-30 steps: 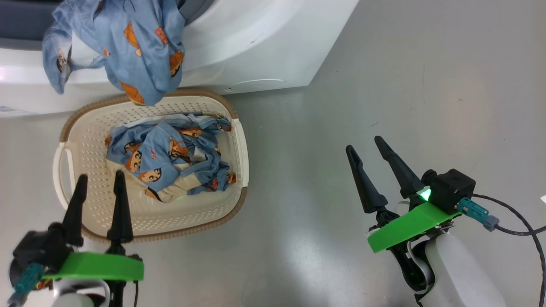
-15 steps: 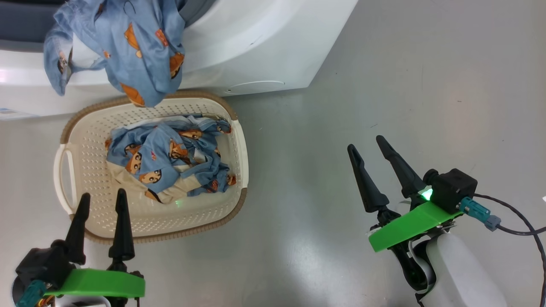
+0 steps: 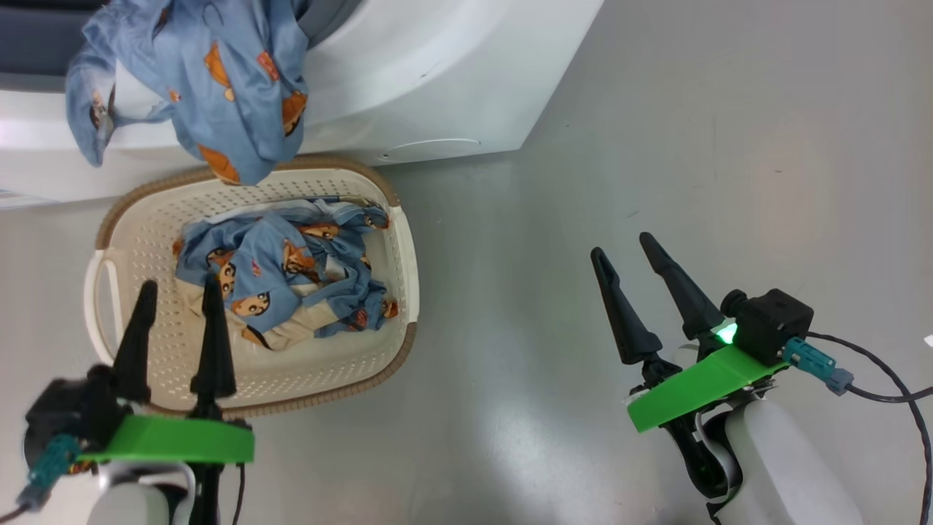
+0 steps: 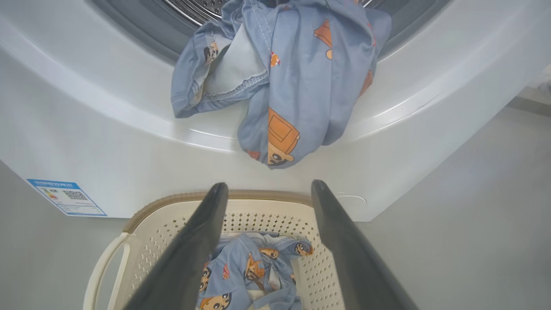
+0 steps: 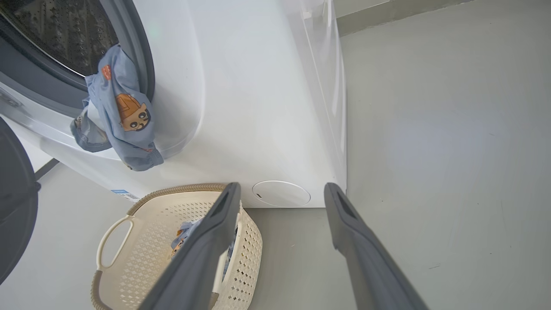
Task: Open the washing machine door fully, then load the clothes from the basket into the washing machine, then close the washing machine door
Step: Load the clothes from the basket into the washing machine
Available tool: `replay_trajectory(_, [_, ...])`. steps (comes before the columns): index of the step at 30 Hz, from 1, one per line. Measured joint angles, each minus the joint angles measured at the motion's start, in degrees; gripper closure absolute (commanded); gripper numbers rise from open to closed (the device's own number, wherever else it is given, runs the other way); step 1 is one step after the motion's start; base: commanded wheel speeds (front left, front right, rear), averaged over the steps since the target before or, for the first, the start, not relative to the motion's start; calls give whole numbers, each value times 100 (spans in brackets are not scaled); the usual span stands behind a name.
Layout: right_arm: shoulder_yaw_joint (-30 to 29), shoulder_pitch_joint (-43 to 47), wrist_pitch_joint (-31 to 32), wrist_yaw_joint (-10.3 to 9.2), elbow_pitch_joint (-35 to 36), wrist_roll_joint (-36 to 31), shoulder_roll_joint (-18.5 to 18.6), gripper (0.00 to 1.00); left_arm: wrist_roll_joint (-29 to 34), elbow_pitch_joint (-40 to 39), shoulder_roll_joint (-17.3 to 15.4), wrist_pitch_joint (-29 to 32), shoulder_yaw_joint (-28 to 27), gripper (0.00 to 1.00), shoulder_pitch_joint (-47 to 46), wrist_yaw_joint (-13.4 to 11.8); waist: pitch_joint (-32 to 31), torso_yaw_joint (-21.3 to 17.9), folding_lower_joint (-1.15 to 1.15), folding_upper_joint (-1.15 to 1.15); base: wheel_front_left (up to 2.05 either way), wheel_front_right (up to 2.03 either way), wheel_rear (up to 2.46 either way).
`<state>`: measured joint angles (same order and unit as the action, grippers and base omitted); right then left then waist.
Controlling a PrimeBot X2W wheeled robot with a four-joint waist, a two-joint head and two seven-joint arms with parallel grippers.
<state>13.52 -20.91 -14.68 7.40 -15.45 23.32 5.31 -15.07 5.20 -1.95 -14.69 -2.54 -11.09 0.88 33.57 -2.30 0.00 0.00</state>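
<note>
Clothes (image 3: 284,277) of light blue fabric printed with orange-brown cartoon figures lie heaped in the cream perforated plastic basket (image 3: 350,361), just before the white front-loading washing machine (image 3: 437,73). One such garment (image 3: 219,80) hangs half out of its opening. The left gripper (image 3: 181,284), above the basket's near edge, and the right gripper (image 3: 621,244), over bare floor (image 3: 692,109), both stand wide open and empty. That draped piece could slip back out, or get pinched by the door (image 5: 13,206). Print on the blue energy label (image 4: 66,197) is too small to read.
</note>
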Motion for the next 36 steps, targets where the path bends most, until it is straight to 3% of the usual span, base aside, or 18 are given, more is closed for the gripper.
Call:
replay_trajectory(10, [31, -3, 0, 0, -15, 8, -33, 0, 5, 369, 5, 0, 192, 0, -1020, 170, 35, -112, 0, 0, 0, 0, 0])
replay_trajectory(21, [86, -4, 0, 0, -73, 58, -96, 0, 19, 1681, -4, 83, 270, 0, -2359, 247, 48, -253, 0, 0, 0, 0, 0])
replay_trajectory(27, [92, -4, 0, 0, -90, 59, -123, 0, -80, 2328, -102, 343, 186, 0, -2782, 232, 94, -334, 0, 0, 0, 0, 0])
replay_trajectory(36, [130, -5, 0, 0, -113, 89, -141, 0, -403, 3060, -188, 722, -129, 0, -3461, -33, 157, -353, 0, 0, 0, 0, 0])
